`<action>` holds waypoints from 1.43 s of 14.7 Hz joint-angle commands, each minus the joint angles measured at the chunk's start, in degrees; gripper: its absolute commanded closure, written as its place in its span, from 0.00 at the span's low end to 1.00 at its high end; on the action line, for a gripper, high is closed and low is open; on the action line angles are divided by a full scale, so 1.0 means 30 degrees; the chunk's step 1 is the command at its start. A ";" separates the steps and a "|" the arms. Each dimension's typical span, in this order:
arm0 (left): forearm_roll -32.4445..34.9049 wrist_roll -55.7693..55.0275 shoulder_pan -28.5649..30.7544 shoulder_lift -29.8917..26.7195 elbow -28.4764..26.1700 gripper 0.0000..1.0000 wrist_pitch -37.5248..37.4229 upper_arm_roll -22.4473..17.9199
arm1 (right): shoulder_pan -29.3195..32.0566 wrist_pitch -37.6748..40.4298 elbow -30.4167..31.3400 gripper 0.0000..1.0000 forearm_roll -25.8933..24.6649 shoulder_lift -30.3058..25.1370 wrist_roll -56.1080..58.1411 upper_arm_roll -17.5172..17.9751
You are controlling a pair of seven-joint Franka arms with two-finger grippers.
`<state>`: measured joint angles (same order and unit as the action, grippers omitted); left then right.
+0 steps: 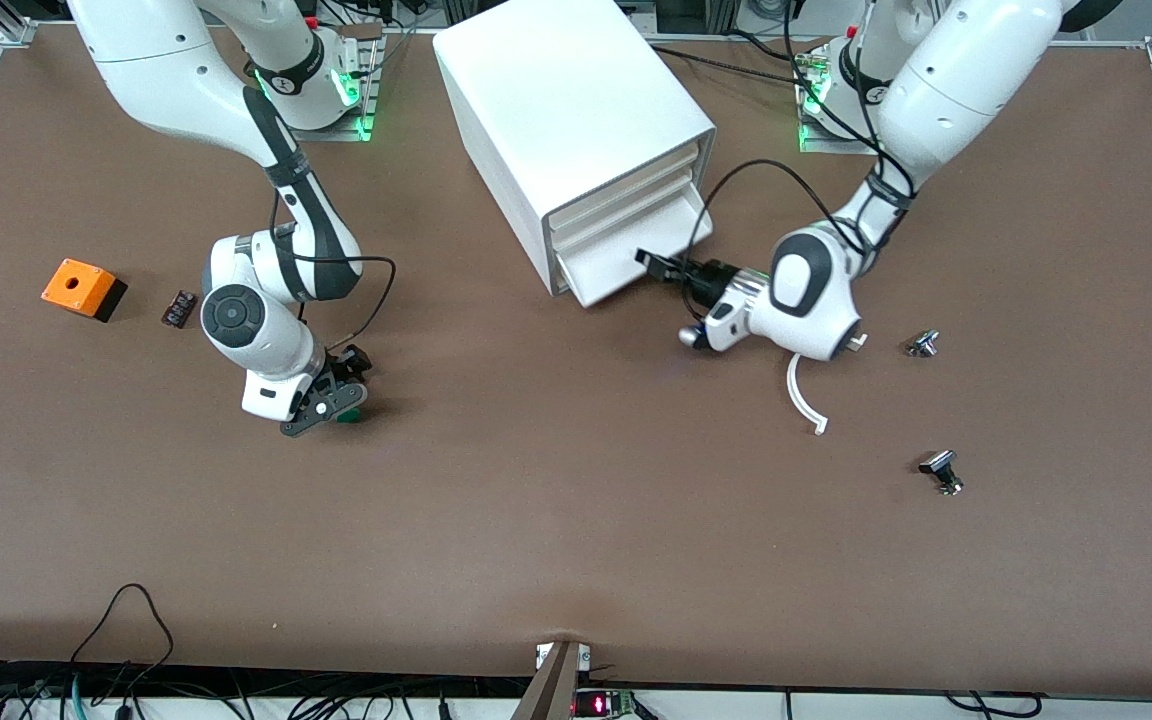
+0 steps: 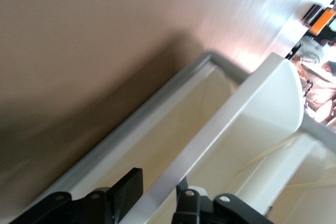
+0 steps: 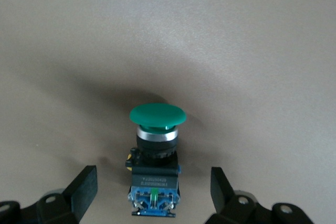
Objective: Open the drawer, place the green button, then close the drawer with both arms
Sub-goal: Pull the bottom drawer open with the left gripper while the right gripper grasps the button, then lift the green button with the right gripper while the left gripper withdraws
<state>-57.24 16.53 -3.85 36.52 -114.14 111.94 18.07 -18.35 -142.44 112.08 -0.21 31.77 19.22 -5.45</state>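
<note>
The opening step looks to be in hand: the left gripper [image 1: 648, 260] has its jaws pinched on the front lip of the bottom drawer [image 1: 626, 262] of the white cabinet [image 1: 576, 120], the drawer already partway out. At about eight o'clock from the cabinet, the right gripper [image 1: 341, 395] sits low over the green push button [image 3: 156, 153] on the tabletop [image 1: 576, 520], jaws apart on either side of it. Next, I'd judge, calls for a straight pull on the drawer while those jaws close on the button.
</note>
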 commanded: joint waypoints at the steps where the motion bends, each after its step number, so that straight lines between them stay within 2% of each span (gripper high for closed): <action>1: 0.1706 -0.0326 0.0285 0.0042 0.1392 1.00 0.0714 -0.1975 | 0.0141 -0.0334 0.0228 0.37 0.0391 0.0074 0.1357 0.0087; 3: 0.1736 -0.0325 0.0606 -0.0016 0.2010 1.00 0.0714 -0.2420 | 0.0171 -0.0334 0.0199 0.49 0.0391 0.0103 0.1359 0.0058; 4: 0.1707 -0.0296 0.0695 -0.0045 0.2042 0.79 0.0714 -0.2391 | 0.0171 -0.0450 0.0199 0.53 0.0391 0.0161 0.1359 0.0058; 5: 0.1707 -0.0150 0.0725 -0.0162 0.2013 0.01 0.0685 -0.2391 | 0.0171 -0.0509 0.0199 0.57 0.0391 0.0220 0.1359 0.0058; 9: 0.1560 -0.0178 0.0725 -0.0485 0.2013 0.00 0.0685 -0.2362 | 0.0171 -0.0394 -0.0355 0.70 0.0391 -0.0013 0.1154 0.0583; 14: 0.1765 -0.0178 0.0725 -0.1041 0.2450 0.00 0.0714 -0.2215 | 0.0141 0.0133 -0.1878 0.77 0.0391 -0.0277 0.1183 0.0907; 15: 0.2084 -0.0207 0.0783 -0.1477 0.2568 0.00 0.0714 -0.2273 | 0.0141 0.0280 -0.2201 0.77 0.0362 -0.0277 0.1241 0.0937; 18: 0.5623 -0.0178 0.2535 -0.3670 0.2598 0.00 0.0830 -0.2332 | 0.0141 0.0746 -0.4041 0.79 0.0332 -0.0190 0.1329 0.1812; 21: 0.5924 -0.0178 0.4180 -0.5985 0.2570 0.00 0.1446 -0.2391 | -0.0354 0.2038 -0.6271 0.79 0.0274 0.0190 0.1388 0.2895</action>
<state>-41.33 16.53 6.25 24.69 -104.45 115.48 10.77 -18.53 -139.17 97.74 -0.20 31.58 21.97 1.10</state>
